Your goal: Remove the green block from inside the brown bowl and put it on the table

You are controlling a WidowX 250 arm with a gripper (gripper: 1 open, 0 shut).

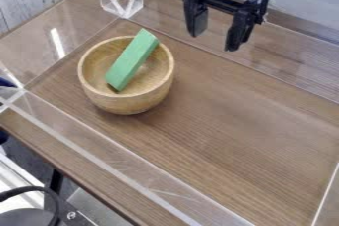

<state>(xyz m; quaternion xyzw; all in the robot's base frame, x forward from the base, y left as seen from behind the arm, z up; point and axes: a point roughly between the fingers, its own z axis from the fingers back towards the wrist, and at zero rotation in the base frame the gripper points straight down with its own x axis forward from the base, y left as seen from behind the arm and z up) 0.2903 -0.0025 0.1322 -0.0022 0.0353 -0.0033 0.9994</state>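
While block: green block [133, 58] leans on brown bowl [127, 74] rim, so we grab its raised end
pincer: pincer [220, 28] wide open, empty, far right above tabletop [239, 141]

The block [133, 58] leans inside the bowl [126, 93] on the table [239, 131], hand [217, 30] behind-right

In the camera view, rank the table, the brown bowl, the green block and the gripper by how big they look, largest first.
1. table, it fills most of the view
2. brown bowl
3. gripper
4. green block
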